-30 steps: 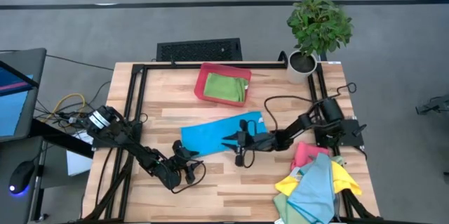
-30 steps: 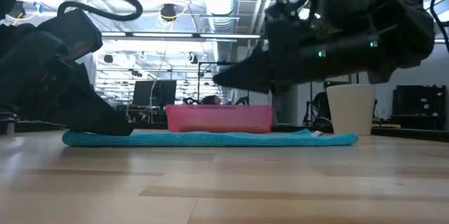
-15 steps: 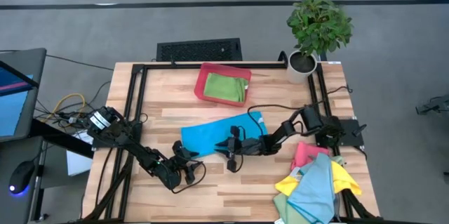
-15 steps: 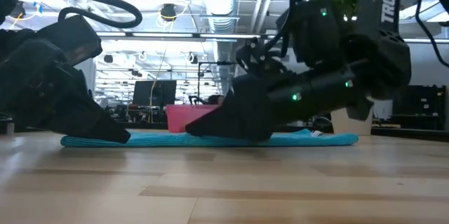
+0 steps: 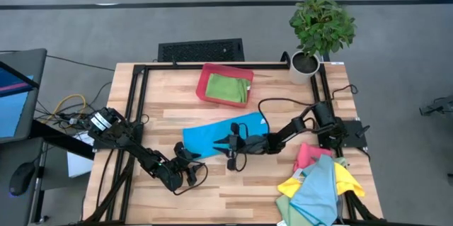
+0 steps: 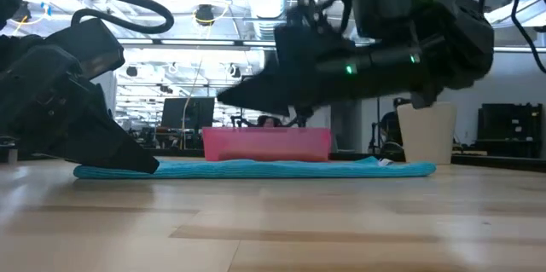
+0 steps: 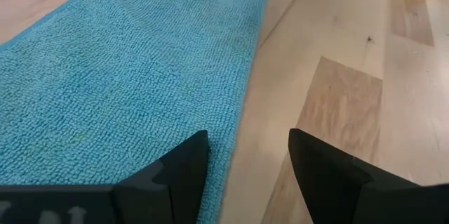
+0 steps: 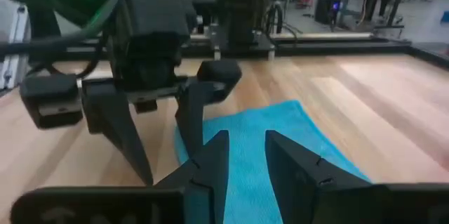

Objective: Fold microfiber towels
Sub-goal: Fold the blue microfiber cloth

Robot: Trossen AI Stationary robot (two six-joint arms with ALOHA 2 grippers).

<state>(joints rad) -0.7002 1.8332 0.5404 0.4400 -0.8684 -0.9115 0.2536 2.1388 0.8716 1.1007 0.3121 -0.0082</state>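
Observation:
A light blue microfiber towel (image 5: 212,135) lies flat on the wood in the middle of the table. My left gripper (image 5: 187,156) stands open at the towel's near left corner. In the left wrist view one finger (image 7: 179,164) is over the cloth and the other (image 7: 323,164) over bare wood. My right gripper (image 5: 221,143) hovers above the towel's near edge (image 6: 256,168), clear of it. Its fingers are a little apart with nothing between them (image 8: 247,147). A green towel (image 5: 230,88) lies in the red tray (image 5: 203,84). My left gripper slants down from the table's left near side, with its fingertips (image 6: 145,163) low at the blue towel's left end. I cannot tell whether they touch the cloth.
A loose pile of yellow, pink, green and light blue towels (image 5: 318,183) lies at the near right corner. A potted plant (image 5: 311,56) stands at the far right. A dark frame (image 5: 138,105) runs along the table's left and far sides.
My right gripper has dipped down onto the blue towel while moving toward the table's left. It has risen clear of the towel again. The towel lies as it did.

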